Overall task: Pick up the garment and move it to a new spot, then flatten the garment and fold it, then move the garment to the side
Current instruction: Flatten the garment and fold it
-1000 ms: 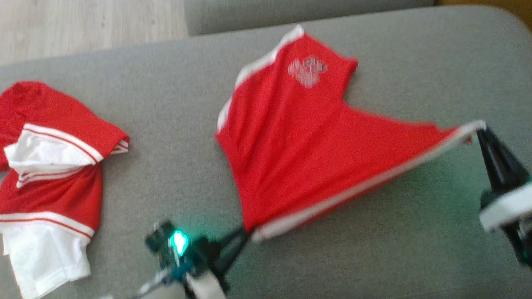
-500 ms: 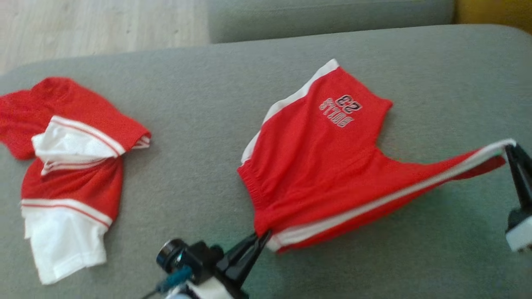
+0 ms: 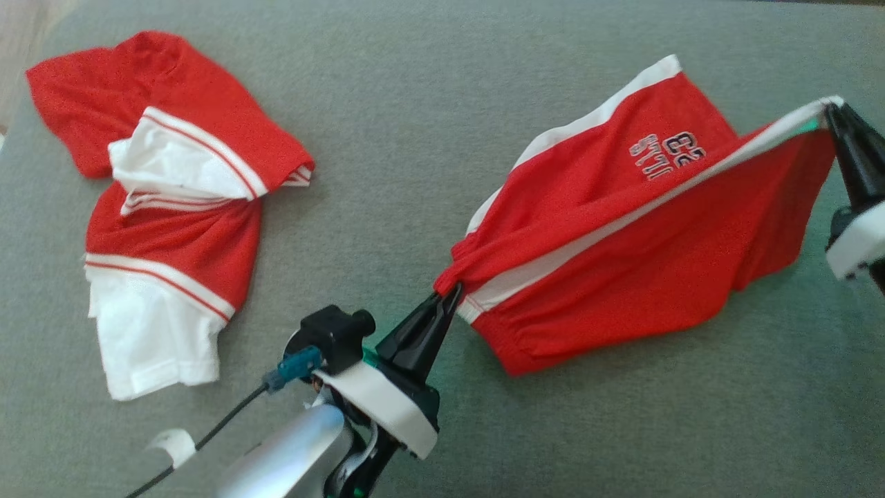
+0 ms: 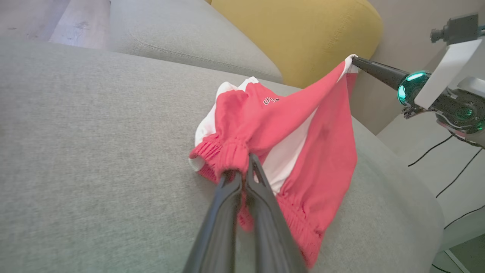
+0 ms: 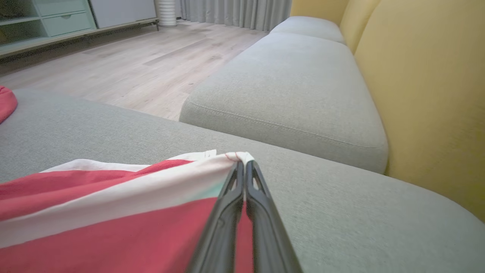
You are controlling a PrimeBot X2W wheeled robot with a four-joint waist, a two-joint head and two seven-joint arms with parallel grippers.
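Shorts (image 3: 622, 277) hang taut over bare cushion (image 3: 415, 104).

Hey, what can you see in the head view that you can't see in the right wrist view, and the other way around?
Head view, not the right wrist: the left hand shut on the waistband of the red shorts, and the lettering on them. Right wrist, not the head: the yellow backrest, a second grey cushion, curtains and a shelf unit. Both: the shorts over the grey cushion, with the right hand shut on a white-trimmed corner.
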